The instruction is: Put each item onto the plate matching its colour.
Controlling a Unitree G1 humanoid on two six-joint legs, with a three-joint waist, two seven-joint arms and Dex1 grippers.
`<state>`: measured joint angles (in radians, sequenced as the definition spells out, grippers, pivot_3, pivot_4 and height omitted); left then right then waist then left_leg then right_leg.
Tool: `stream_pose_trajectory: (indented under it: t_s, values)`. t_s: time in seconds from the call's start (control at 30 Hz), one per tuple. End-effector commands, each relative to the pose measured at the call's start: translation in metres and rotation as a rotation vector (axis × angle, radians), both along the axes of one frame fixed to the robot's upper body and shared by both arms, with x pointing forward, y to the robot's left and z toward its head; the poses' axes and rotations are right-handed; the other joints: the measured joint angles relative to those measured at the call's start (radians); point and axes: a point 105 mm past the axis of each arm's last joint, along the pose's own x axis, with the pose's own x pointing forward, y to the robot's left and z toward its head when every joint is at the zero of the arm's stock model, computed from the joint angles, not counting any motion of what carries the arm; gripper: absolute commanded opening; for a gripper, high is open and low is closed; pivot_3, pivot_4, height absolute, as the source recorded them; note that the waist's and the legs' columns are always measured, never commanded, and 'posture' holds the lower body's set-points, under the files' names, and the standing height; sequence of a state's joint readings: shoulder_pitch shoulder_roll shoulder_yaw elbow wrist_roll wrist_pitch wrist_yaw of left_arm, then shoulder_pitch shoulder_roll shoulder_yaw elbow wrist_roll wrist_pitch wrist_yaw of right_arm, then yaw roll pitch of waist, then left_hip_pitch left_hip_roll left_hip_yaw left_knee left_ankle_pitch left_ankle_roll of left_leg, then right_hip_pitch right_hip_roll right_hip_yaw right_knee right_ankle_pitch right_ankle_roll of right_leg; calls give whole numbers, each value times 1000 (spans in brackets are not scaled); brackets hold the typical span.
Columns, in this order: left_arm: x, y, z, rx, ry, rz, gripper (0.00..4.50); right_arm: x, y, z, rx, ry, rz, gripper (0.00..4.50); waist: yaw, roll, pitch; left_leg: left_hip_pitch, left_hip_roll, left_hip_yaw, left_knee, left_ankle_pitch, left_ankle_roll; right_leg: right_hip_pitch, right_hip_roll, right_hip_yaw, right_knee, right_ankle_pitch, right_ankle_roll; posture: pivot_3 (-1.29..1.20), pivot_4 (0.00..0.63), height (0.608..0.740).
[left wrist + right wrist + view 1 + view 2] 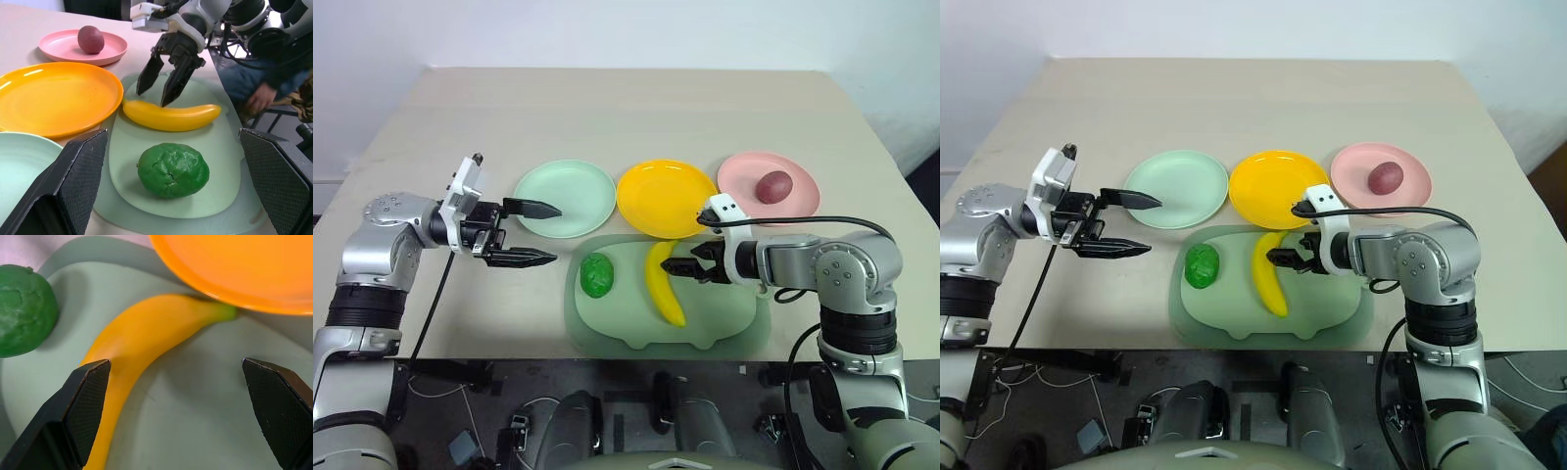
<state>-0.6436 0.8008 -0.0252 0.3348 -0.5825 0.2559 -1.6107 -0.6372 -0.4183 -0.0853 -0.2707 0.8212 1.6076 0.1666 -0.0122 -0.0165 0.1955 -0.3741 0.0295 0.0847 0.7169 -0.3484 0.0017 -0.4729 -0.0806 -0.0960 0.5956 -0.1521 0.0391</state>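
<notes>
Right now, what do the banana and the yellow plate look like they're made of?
Banana: probably smooth plastic or rubber; an even yellow skin with a soft sheen and no markings.
Yellow plate: likely hard glossy plastic; bright light streaks run across its rim and bowl.

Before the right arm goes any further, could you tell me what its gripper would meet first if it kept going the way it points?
Most likely the banana on the mat: the open right gripper points down at it, though the gap is hard to judge.
</notes>
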Motion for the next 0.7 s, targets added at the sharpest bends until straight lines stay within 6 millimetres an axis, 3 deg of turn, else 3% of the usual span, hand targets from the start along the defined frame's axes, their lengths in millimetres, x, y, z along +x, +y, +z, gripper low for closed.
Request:
stream_pose_trajectory:
  t_s: [0.03,0.2,0.57,0.7]
  values:
    - [2,0,10,2,-41,-2,4500,0,7,6,65,16,11,4484,0,0,0,0,0,0,0,0,0,0,0,0,0,0,0,0,150,740]
    - [1,1,9,6,-39,0,4500,0,7,3,131,75,-10,4484,0,0,0,0,0,0,0,0,0,0,0,0,0,0,0,0,150,740]
    - [2,0,10,7,-37,2,4500,-3,12,-7,32,87,-37,4484,0,-1,-1,0,1,-1,0,0,1,0,0,0,0,0,0,0,150,740]
    - [3,1,11,7,-39,9,4500,2,9,-11,31,98,-129,4484,-1,-2,-1,1,1,-1,0,-1,1,1,0,0,0,0,0,0,150,740]
